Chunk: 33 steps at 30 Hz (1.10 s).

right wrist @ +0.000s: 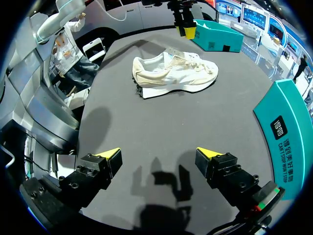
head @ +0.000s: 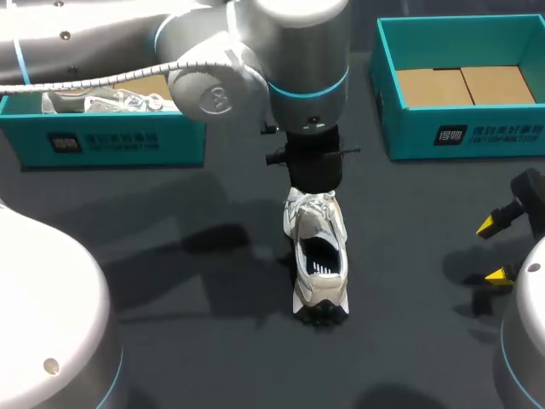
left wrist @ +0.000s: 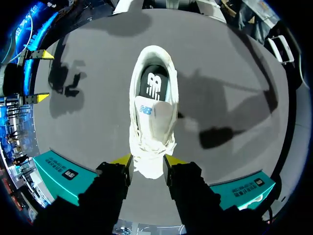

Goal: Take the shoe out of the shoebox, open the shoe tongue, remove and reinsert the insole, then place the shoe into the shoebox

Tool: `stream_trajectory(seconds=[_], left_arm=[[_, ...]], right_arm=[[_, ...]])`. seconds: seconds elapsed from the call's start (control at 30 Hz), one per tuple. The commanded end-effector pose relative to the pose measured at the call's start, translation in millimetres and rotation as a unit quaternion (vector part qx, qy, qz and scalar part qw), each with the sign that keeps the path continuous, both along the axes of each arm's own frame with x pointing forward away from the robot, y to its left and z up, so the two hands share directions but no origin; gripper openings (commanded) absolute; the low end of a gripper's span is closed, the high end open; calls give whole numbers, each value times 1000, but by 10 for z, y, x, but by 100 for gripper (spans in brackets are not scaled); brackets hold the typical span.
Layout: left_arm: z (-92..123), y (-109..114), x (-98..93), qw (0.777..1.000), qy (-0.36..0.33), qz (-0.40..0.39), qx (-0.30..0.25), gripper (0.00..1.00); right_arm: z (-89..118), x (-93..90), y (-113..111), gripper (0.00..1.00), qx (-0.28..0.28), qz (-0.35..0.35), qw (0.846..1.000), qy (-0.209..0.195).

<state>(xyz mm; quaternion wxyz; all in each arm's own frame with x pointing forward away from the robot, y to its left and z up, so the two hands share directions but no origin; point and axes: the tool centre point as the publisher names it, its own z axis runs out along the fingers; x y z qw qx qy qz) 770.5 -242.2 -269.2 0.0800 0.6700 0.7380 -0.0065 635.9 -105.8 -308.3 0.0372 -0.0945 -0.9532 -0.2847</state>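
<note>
Left gripper: my left arm is coming in from the left and reaching past the middle. Its yellow-tipped left gripper (left wrist: 147, 160) is hovering over the toe end of the shoe. On its own cam the fingers are sitting partly apart with one tip either side of the toe. The right wrist cam is showing a gap between the tips and the shoe, so it's gripping nothing.

Shoe: the white-and-cream lace-up sneaker (head: 317, 256) is sitting upright on its sole out on the dark grey table (head: 170, 256), around the middle. It's nearer me than both boxes, toe pointing away from me and heel toward me.

Insole: a dark insole (left wrist: 154, 85) is showing down inside the shoe's opening.

Right gripper: the right gripper (right wrist: 159, 154) is hanging over the table's right side, well apart from the sneaker. Its fingers are spread wide with only bare table between them.

Right box: a teal cardboard shoebox (head: 464, 136) is sitting at the far right, showing brown cardboard on its floor.

Left box: a second teal shoebox (head: 111, 141) is sitting at the far left, partly behind my left arm, with another light sneaker (head: 102, 102) lying in it.
</note>
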Motion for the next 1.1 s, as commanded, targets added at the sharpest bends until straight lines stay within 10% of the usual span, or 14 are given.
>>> stream_trajectory(seconds=[0.03, 0.8, 1.1], left_arm=[[71, 72, -10, 1000, 16, -5, -11, 29], [-695, -64, -597, 994, 96, -39, -28, 22], [-536, -45, -689, 996, 77, -48, -27, 24]], right_arm=[[5, -17, -1, 100, -1, 0, 1000, -1], [5, -17, -1, 100, -1, 0, 1000, -1], [5, -17, -1, 100, -1, 0, 1000, -1]])
